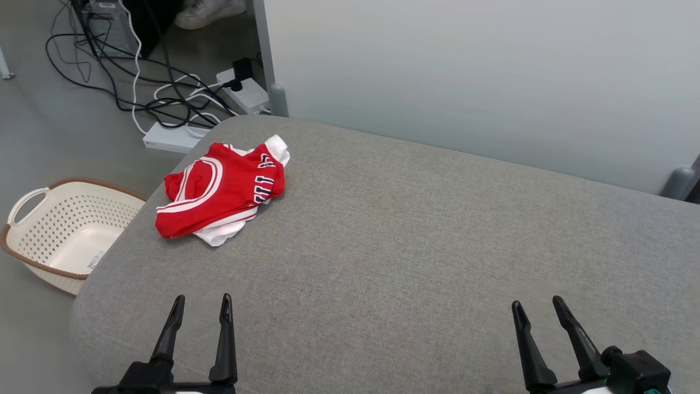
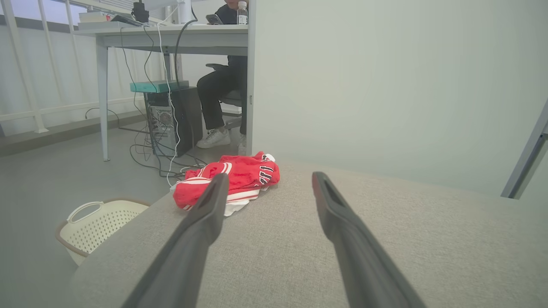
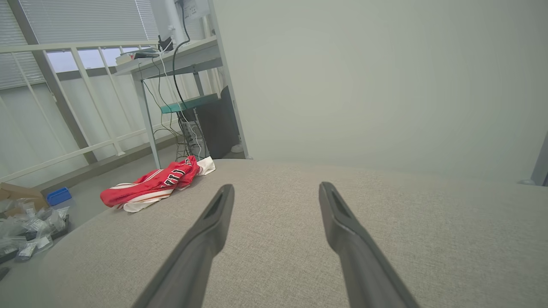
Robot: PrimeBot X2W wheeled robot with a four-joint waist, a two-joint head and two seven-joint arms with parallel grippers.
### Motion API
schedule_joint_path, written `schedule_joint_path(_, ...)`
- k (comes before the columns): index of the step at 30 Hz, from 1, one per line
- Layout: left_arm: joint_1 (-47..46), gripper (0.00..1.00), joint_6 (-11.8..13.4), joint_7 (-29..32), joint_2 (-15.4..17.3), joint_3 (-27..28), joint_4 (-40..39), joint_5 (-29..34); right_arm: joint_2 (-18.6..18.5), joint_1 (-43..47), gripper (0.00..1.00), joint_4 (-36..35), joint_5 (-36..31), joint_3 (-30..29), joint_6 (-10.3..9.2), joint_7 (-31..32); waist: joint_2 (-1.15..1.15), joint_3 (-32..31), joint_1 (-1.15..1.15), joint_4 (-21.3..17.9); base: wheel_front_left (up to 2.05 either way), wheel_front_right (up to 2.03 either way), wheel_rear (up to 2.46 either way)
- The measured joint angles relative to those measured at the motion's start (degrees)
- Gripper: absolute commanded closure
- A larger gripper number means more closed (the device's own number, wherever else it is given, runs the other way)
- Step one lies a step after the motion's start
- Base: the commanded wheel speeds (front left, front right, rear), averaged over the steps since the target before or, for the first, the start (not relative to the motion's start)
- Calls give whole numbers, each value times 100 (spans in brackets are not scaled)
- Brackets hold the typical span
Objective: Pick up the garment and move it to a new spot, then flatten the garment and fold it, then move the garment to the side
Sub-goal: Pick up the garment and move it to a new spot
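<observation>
A crumpled red and white garment [image 1: 221,189] lies in a heap near the far left corner of the grey padded table [image 1: 415,235]. The left wrist view has the garment [image 2: 244,175] just beyond the left fingertip, and the right wrist view has the garment [image 3: 150,184] far off to the left. My left gripper [image 1: 202,303] hovers open over the table's near left edge, well short of the garment, with nothing between its fingers. Open too, my right gripper [image 1: 538,306] is at the near right, far from the garment.
A cream perforated laundry basket [image 1: 65,232] stands on the floor left of the table. Cables and power strips [image 1: 175,104] lie on the floor behind it. A pale partition wall [image 1: 481,71] runs along the table's far side. A seated person's legs [image 2: 220,107] are under a desk beyond.
</observation>
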Motion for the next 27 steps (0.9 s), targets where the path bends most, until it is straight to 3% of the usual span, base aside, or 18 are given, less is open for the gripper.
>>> schedule_joint_path(11, -1, 0, 125, 0, 0, 40, -8, -226, -99, -29, 0, -88, 105, 73, 0, 0, 0, 60, 0, 441, 0, 0, 0)
schedule_joint_path(27, -114, 0, 153, 0, -1, 103, -10, -398, -224, -103, 0, -104, 103, 198, 0, 0, 0, 310, 0, 698, 0, 0, 0)
